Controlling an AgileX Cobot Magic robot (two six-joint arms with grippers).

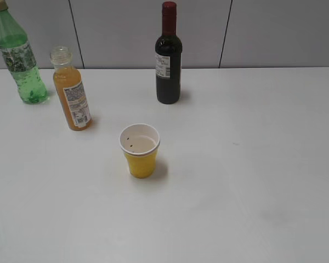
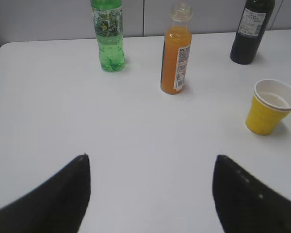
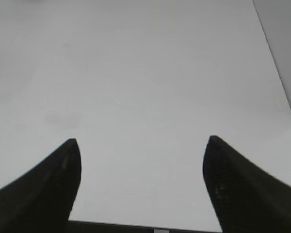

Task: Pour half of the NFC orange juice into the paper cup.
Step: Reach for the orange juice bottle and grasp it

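Note:
The NFC orange juice point(image 1: 71, 93) stands upright, uncapped, at the back left of the white table; it also shows in the left wrist view point(image 2: 175, 53). The yellow paper cup point(image 1: 140, 150) stands in front of it, toward the middle, and shows at the right of the left wrist view point(image 2: 270, 107). My left gripper point(image 2: 150, 158) is open and empty, well short of the bottle. My right gripper point(image 3: 141, 141) is open and empty over bare table. Neither gripper shows in the exterior view.
A green bottle point(image 1: 19, 55) stands at the far back left, also in the left wrist view point(image 2: 108, 34). A dark wine bottle point(image 1: 168, 55) stands at the back middle, also in the left wrist view point(image 2: 252, 29). The table's right edge point(image 3: 276, 73) shows in the right wrist view.

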